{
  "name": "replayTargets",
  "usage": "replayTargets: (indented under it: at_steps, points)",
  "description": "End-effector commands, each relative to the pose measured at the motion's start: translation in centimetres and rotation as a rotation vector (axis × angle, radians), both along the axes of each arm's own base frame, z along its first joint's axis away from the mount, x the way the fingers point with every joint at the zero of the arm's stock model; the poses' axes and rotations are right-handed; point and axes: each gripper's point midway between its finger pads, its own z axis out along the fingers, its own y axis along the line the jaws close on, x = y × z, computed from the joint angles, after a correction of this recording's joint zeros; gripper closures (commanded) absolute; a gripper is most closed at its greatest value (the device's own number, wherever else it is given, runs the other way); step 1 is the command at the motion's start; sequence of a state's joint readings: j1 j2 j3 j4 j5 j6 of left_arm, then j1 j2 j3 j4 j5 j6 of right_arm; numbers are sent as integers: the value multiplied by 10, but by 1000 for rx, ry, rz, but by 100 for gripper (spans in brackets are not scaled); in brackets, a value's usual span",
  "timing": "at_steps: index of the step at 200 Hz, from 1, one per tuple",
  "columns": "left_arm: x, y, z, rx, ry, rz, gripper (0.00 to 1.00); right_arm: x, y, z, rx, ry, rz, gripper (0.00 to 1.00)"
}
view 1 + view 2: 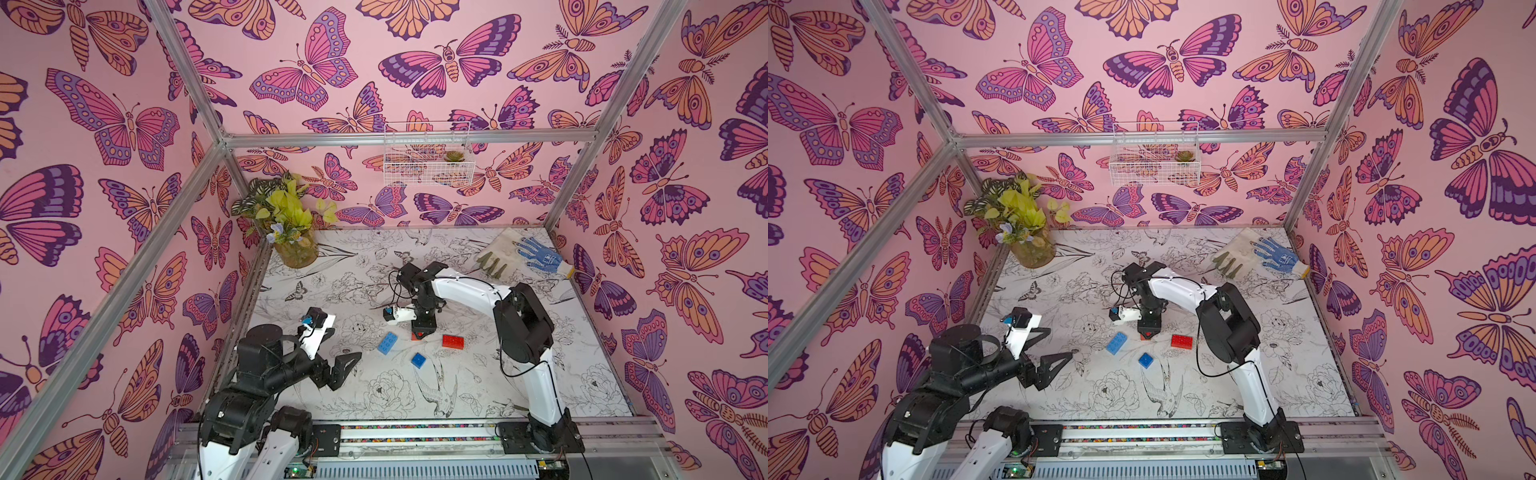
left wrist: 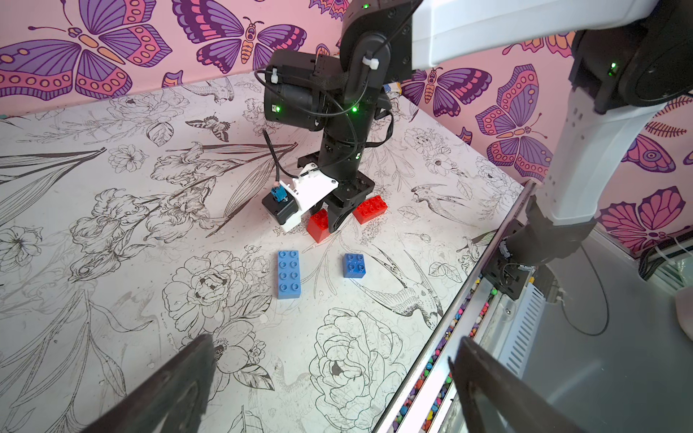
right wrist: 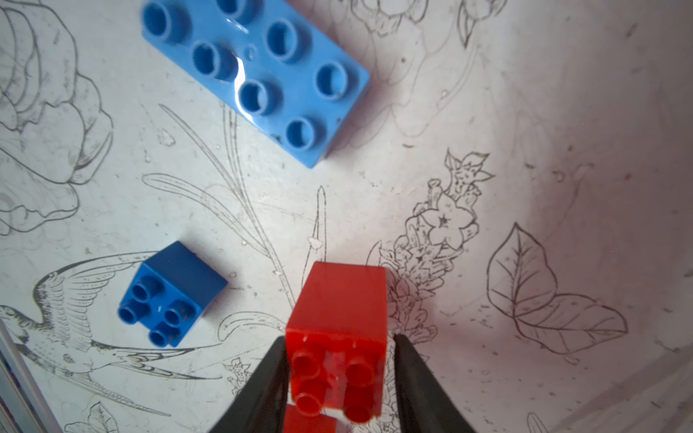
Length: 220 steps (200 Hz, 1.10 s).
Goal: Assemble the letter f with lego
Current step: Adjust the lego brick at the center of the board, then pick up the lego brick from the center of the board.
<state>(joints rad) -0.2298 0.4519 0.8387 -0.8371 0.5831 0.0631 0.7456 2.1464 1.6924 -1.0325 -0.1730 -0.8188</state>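
1. The right hand (image 3: pixel 339 339) reaches down near the middle of the white, flower-printed desk (image 1: pixel 540 374), one black finger on each side of the short red studded plastic brick (image 3: pixel 337 330).
2. In the right wrist view, one finger lies against the brick's side and a thin strip of desk shows between the brick and the other finger. The clasp looks released rather than clenched.
3. In the left wrist view, that short red brick (image 2: pixel 318 225) rests on the desk.
4. The left hand (image 2: pixel 333 339) is spread fully wide and grasps nothing. In a top view it hangs above the desk's left front part (image 1: pixel 347 343), well apart from the bricks.
5. The long light-blue studded brick (image 1: pixel 387 343) lies studs up, just left of the right hand.
6. The short dark-blue studded brick (image 1: pixel 419 360) sits studs up, nearer the robot's base rail, between the long blue brick and the long red studded brick (image 1: pixel 453 341).
7. The long red brick lies studs up, to the right of the right hand.
8. All four bricks lie apart from one another, so the letter f is not yet built.
9. In the far corners stand a potted leafy plant (image 1: pixel 286 224) and a blue knit glove (image 1: pixel 536 251).
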Motion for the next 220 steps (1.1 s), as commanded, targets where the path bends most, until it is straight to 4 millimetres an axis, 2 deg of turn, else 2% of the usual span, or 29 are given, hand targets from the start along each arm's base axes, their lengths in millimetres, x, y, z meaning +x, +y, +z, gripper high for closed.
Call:
replayTargets:
  at_steps: [1,49,81,112,177,220]
  points:
    - [0,-2,-1,-6,-6,-13,0,-1,-3,18,18,-7,-14,52]
    - [0,-3,-1,-7,-5,-18,0,-9,-10,59,50,-43,-46,48]
    - [-1,-3,0,-9,-7,-20,0,-14,-29,74,16,-77,-81,48]
    - [-3,-4,1,-12,-15,-27,0,-19,-45,77,1,-69,-134,48]
    - [-5,-3,2,-13,-29,-27,0,-10,-80,73,-7,-71,-240,47]
    - [-6,-2,3,-13,-34,-22,0,-1,-90,53,-20,-60,-268,47]
